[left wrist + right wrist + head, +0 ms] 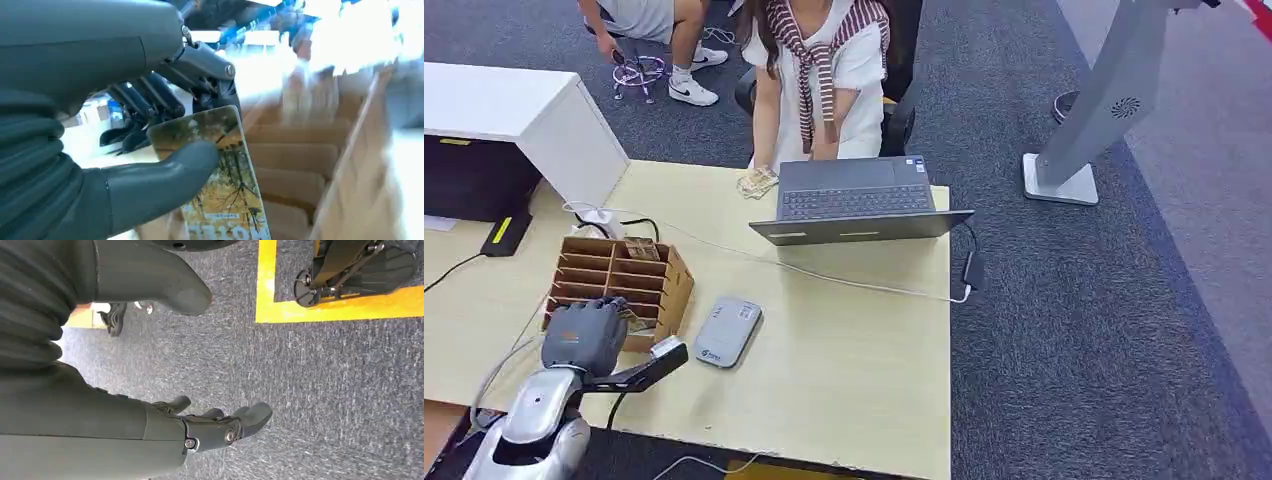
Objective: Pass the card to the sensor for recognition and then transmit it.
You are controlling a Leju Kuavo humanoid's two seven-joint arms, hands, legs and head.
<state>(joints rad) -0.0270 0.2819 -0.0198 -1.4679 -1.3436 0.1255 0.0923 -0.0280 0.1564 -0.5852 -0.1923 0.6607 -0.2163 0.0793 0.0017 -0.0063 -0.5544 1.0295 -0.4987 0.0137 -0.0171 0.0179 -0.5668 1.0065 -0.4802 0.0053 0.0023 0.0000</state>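
One card (220,175), printed with yellow trees, pinched between thumb and fingers (150,107) of the left hand (584,335), just at the near end of the cardboard organizer (619,285). One organizer, slotted, on the pale wooden table (844,370). One grey sensor (727,331) lying flat just beside the organizer, apart from the card. One open laptop (856,200) at the far edge, one person seated behind it. Left arm raised over the near table edge, hand back-up above the organizer. Right hand (210,425) hanging over grey carpet (325,390), fingers apart and lightly bent, holding nothing.
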